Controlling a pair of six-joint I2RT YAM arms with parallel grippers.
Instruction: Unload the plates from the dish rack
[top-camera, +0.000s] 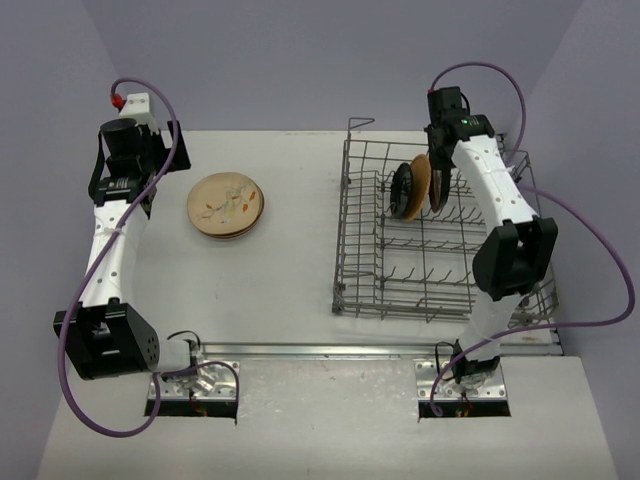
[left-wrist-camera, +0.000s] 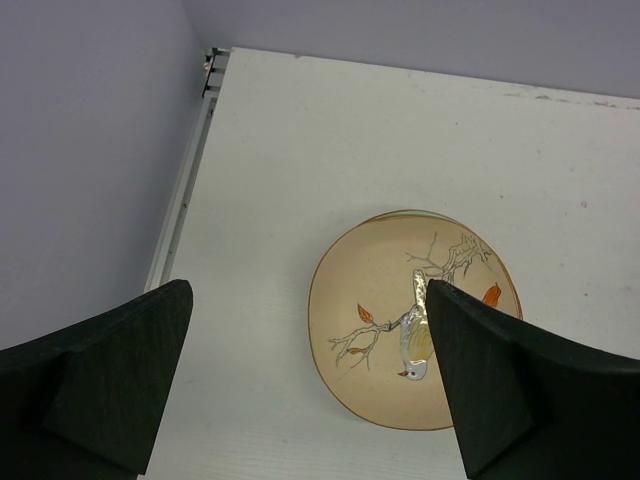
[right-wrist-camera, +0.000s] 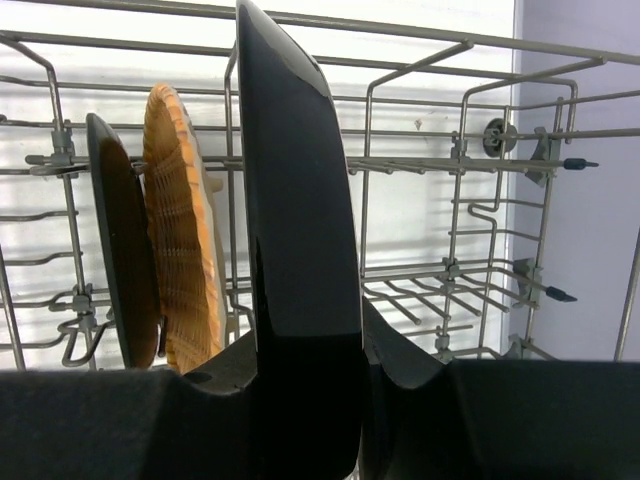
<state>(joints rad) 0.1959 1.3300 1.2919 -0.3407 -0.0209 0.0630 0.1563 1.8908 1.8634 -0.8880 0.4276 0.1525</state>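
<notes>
Black plate (right-wrist-camera: 300, 200) in the dish rack (top-camera: 415, 265), clamped by my right hand (right-wrist-camera: 310, 400); left hand (left-wrist-camera: 308, 320) spread near stacked plates (top-camera: 225, 205).

Soft, even light falls from above in the overhead view. The white table (top-camera: 300, 300) is bright without burning out, and the dish rack (top-camera: 341, 240), right of centre, casts only a faint, diffuse shadow. Detail there is sharp across the frame.

In the left wrist view the patterned plate (left-wrist-camera: 400, 330) at centre right is crisp, with a silvery glint on its painted bird. The left gripper (left-wrist-camera: 308, 285) fills the lower corners as dark, slightly soft shapes.

The right wrist view is backlit, and the background behind the wires washes out to white. The black plate (right-wrist-camera: 300, 250) at centre carries a pale sheen along its edge. The right gripper (right-wrist-camera: 305, 345) along the bottom is near-black and blurred, and the top wires bow slightly.
</notes>
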